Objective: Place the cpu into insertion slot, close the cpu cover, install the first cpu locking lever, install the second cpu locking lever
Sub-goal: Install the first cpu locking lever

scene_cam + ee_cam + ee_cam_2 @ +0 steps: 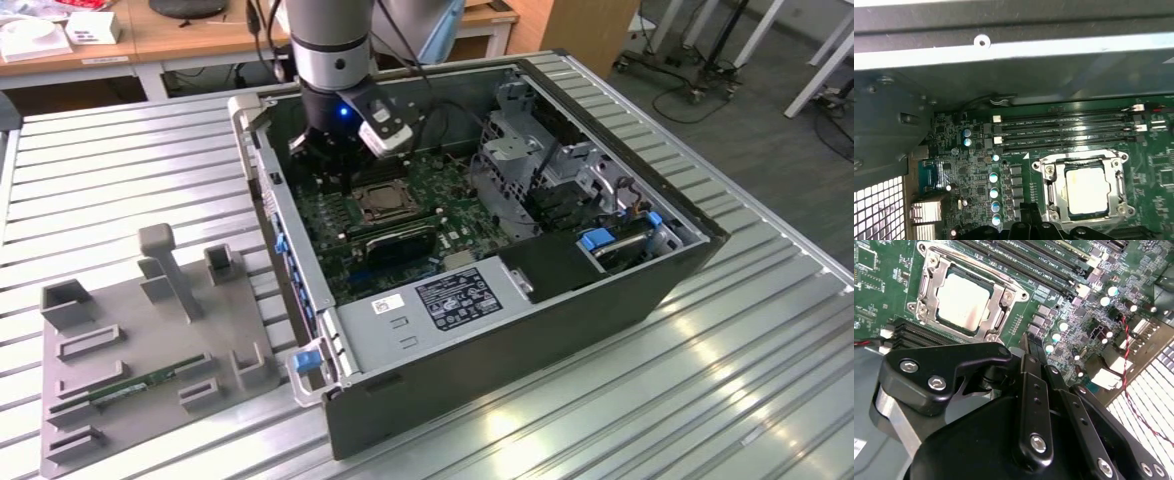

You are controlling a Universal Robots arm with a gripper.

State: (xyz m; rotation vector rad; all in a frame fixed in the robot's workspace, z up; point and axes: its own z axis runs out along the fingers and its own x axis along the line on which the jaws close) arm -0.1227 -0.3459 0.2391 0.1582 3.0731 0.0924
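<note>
The cpu [961, 301] lies flat in the insertion slot on the green motherboard, its pale metal face showing; I also see the cpu [1085, 190] in the first wrist view and the socket [380, 203] in the exterior view. The cpu cover [999, 307] is a silvery frame lying down around the chip. A thin wire lever [979, 270] runs along one side of the frame. My gripper [1031, 350] hangs just beside the socket, over the board, fingers together and holding nothing. In the exterior view the gripper [334, 170] is inside the open case, at the socket's far left corner.
Black memory slots [1069, 125] run beside the socket, and a row of capacitors [995, 192] stands close to the fingers. The case wall [1014, 50], a drive cage [534, 160] and the power supply [441, 295] hem in the board. A grey fixture plate [80, 420] holding a green memory stick [140, 385] lies on the exterior view's left.
</note>
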